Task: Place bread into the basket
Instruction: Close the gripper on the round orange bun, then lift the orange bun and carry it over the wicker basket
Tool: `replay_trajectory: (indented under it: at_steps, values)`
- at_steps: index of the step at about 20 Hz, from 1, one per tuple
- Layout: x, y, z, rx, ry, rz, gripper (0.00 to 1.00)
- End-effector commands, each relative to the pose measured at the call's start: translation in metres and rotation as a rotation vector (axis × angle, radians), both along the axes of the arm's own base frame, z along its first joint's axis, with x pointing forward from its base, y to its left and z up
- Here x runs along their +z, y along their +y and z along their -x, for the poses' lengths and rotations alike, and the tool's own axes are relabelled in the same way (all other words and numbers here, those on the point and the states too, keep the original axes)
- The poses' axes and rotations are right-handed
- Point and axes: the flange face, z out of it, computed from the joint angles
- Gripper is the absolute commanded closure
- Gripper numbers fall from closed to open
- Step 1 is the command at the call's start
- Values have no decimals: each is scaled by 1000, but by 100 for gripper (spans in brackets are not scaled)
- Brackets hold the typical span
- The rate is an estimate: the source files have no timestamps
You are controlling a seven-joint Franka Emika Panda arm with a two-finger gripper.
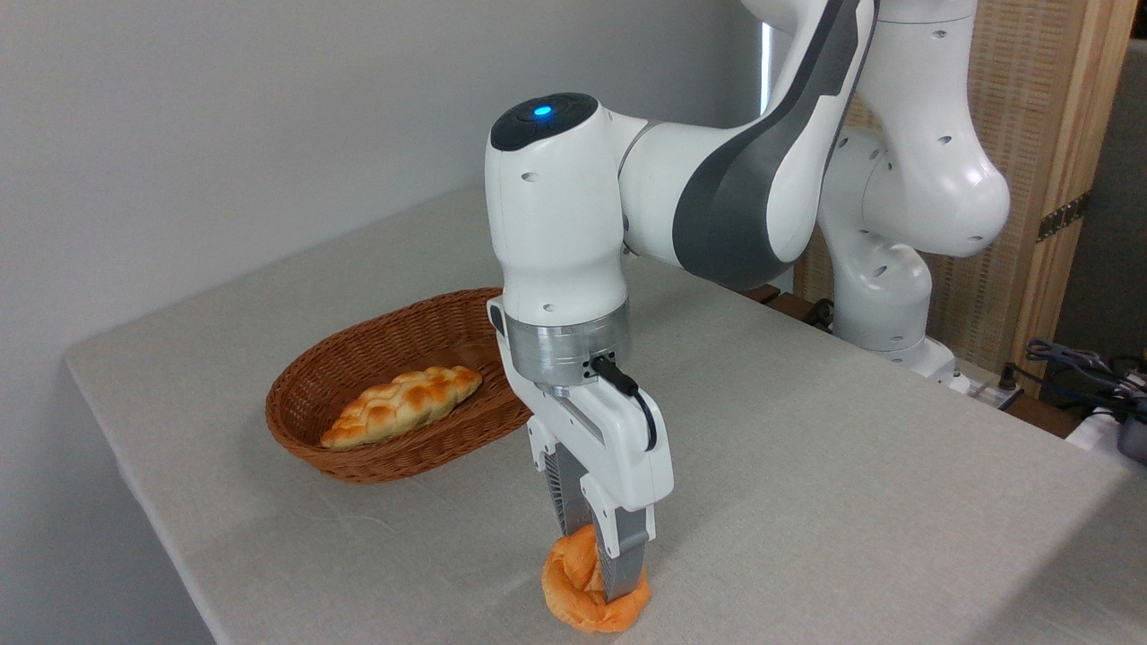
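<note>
Gripper (pixel 599 560) is straddling the bun (pixel 587 591) on the table (pixel 806 466), fingers clamping its sides, while the basket (pixel 358 358), long axis running lower-left to upper-right, is sitting up-left.

Bread (pixel 582 591) sitting on table (pixel 851 466) at the near edge, gripper (pixel 599 573) coming straight down over it, fingers (pixel 625 560) straddling it front and back. Basket (pixel 358 452) lying at 10 o'clock from the bread, well apart. Braided loaf (pixel 403 405) lying inside the basket. Arm base (pixel 896 305) standing at 2 o'clock, far table edge.
</note>
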Motion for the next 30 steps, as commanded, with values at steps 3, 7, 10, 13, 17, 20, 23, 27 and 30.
replay_trajectory:
  at_steps: [3, 7, 10, 13, 17, 20, 23, 27, 30]
  values:
    - [11, -1, -4, 41, -47, 56, 46]
    - [19, -11, -7, 43, -35, 63, 53]
    - [24, -15, -8, 57, -40, 67, 54]
    - [42, -30, -13, 71, -14, 74, 54]
    - [97, -64, -20, 118, 34, 146, 54]
    - [146, -99, -12, 97, 120, 173, 53]
    - [163, -153, 12, 40, 213, 155, 53]
    - [155, -234, 34, 103, 263, 105, 51]
    - [143, -274, 48, 105, 281, 80, 50]
